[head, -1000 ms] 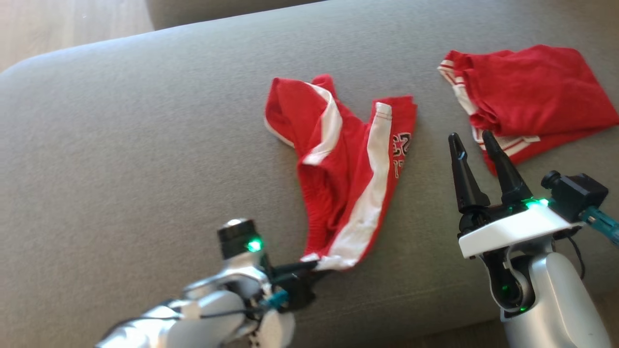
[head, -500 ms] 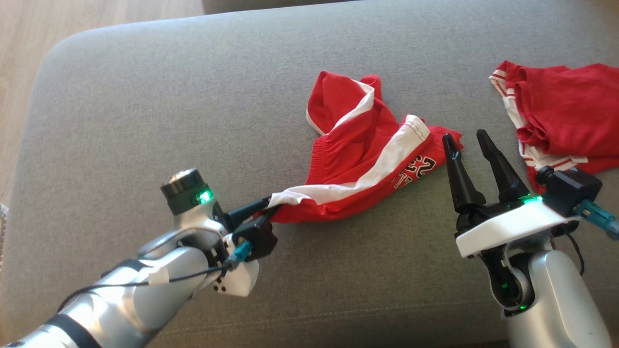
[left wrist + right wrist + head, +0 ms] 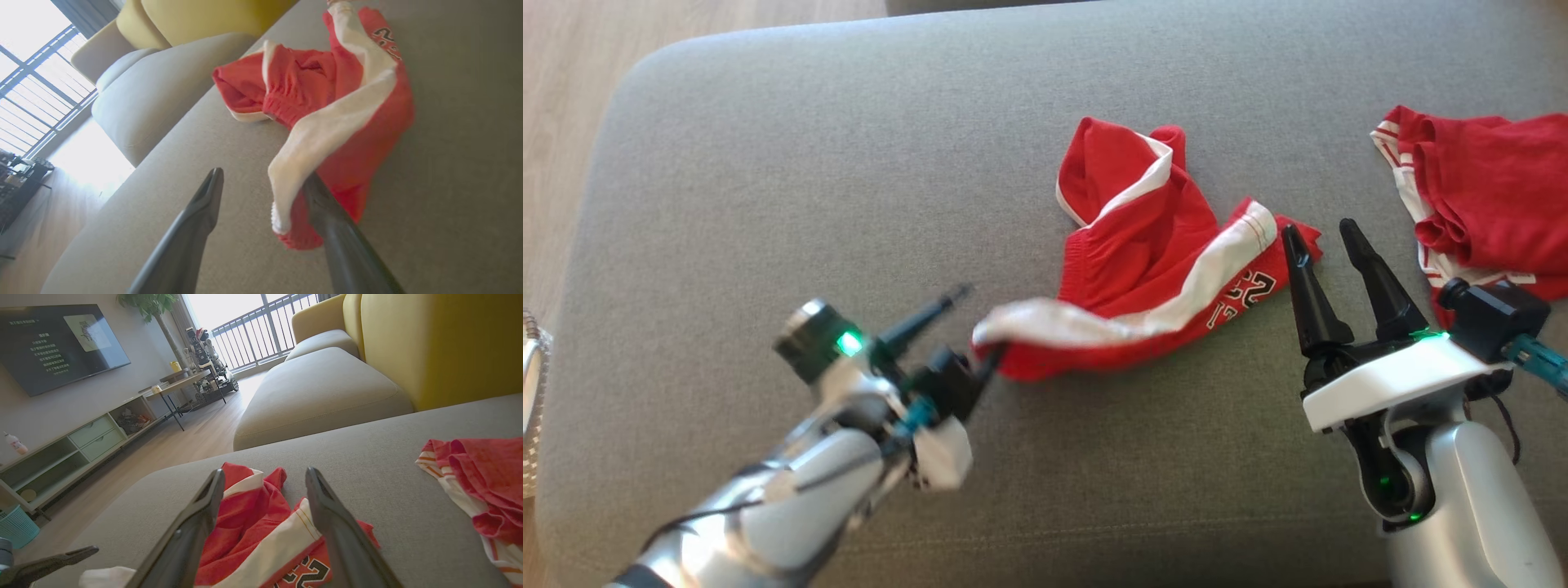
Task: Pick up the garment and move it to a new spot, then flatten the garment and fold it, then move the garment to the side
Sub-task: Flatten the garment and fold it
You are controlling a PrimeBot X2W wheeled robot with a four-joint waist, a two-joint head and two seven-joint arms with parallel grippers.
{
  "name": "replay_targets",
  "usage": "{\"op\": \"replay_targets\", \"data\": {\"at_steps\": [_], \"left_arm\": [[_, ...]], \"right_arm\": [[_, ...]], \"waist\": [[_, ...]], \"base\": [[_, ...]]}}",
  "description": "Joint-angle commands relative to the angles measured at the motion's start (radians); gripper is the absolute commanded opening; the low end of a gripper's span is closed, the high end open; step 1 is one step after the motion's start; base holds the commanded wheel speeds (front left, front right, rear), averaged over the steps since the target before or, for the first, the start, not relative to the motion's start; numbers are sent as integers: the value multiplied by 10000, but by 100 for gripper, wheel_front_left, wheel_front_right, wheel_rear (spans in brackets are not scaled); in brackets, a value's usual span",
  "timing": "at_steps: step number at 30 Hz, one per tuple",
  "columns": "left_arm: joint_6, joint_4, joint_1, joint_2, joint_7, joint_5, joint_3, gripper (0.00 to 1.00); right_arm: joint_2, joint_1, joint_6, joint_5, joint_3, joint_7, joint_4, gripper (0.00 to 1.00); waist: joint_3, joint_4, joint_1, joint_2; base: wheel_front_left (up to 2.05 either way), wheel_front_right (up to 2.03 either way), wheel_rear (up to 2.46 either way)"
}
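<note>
The garment (image 3: 1143,245) is a pair of red shorts with white side stripes and black printing, lying crumpled in the middle of the grey sofa cushion (image 3: 768,180). One corner is pulled out in a strip toward my left gripper (image 3: 980,321). That gripper is open, its fingers spread wide. In the left wrist view the garment (image 3: 347,102) has its white corner draped against the right finger (image 3: 339,237), and the left gripper (image 3: 263,175) clamps nothing. My right gripper (image 3: 1317,229) stands open just right of the garment, above the cushion. The right wrist view shows the garment (image 3: 253,522) between and below the right gripper (image 3: 264,470).
A second red garment with white trim (image 3: 1486,188) lies folded at the cushion's far right, also in the right wrist view (image 3: 482,469). Wooden floor (image 3: 556,98) runs along the cushion's left edge. A yellow backrest (image 3: 441,343) and another cushion (image 3: 318,384) lie beyond.
My left gripper dragged the garment's corner to the left while shut on it, then opened its fingers. The head camera shifted. The right gripper kept its place.
</note>
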Motion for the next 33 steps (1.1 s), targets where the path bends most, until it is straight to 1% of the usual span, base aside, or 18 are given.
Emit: {"op": "replay_targets", "data": {"at_steps": [1, 4, 8, 11, 13, 14, 16, 18, 20, 23, 27, 28, 29, 30, 31, 33], "left_arm": [[208, -416, -231, 353, -49, -253, 702, 100], [523, -1091, 209, 475, -50, -968, 1609, 100], [943, -1740, 1053, 575, -50, -1625, 2642, 100], [1163, -2239, 1796, 329, -50, -2228, 3614, 100], [1185, -2637, 2303, 59, -50, -2522, 4315, 100], [1130, -2820, 2556, -83, -50, -2582, 4596, 100], [946, -3140, 3035, -379, -50, -2572, 5053, 100], [620, -3344, 3434, -633, -50, -2391, 5306, 100], [214, -3351, 3719, -825, -51, -2125, 5382, 100], [-355, -3114, 3859, -951, -51, -1595, 5302, 100], [-1118, -2695, 3579, -866, -51, -729, 4885, 100], [-1118, -2695, 3579, -866, -51, -729, 4885, 100], [-1639, -2345, 3351, -689, -51, -310, 4461, 100], [-1893, -2130, 3206, -580, -51, -120, 4218, 100], [-1893, -2130, 3206, -580, -51, -120, 4218, 100], [-2255, -1713, 2913, -399, -49, 83, 3776, 100]], "right_arm": [[89, -323, -2, -56, 183, 43, -354, 100], [89, -223, -2, -81, 124, 53, -338, 100], [89, -54, -2, -169, -22, 106, -375, 100], [89, 29, -2, -225, -118, 154, -431, 100], [89, 74, -2, -250, -158, 181, -473, 100], [89, 94, -2, -264, -176, 192, -495, 100], [89, 133, -2, -286, -212, 211, -538, 100], [89, 161, -2, -297, -232, 239, -576, 100], [89, 178, -2, -300, -239, 273, -607, 100], [89, 177, -2, -303, -217, 313, -636, 100], [89, 124, -2, -287, -131, 338, -648, 100], [89, 124, -2, -287, -131, 338, -648, 100], [89, 90, -2, -265, -71, 333, -625, 100], [89, 77, -2, -250, -53, 323, -610, 100], [89, 77, -2, -250, -53, 323, -610, 100], [89, 58, -2, -216, -16, 292, -575, 100]], "waist": [[-31, 47, 0, 0], [-126, 155, 0, 0], [-244, 298, 0, 0], [-296, 374, 0, 0], [-324, 408, 0, 0], [-337, 424, 0, 0], [-357, 456, 0, 0], [-368, 477, 0, 0], [-372, 490, 0, 0], [-371, 485, 0, 0], [-324, 394, 0, 0], [-324, 394, 0, 0], [-300, 305, 0, 0], [-288, 259, 0, 0], [-288, 259, 0, 0], [-263, 146, 0, 0]], "base": [[0, 0, 0], [0, 0, 0], [0, 0, 0], [0, 0, 0], [0, 0, 0], [0, 0, 0], [0, 0, 0], [0, 0, 0], [0, 0, 0], [0, 0, 0], [0, 0, 0], [0, 0, 0], [0, 0, 0], [0, 0, 0], [0, 0, 0], [0, 0, 0]]}}
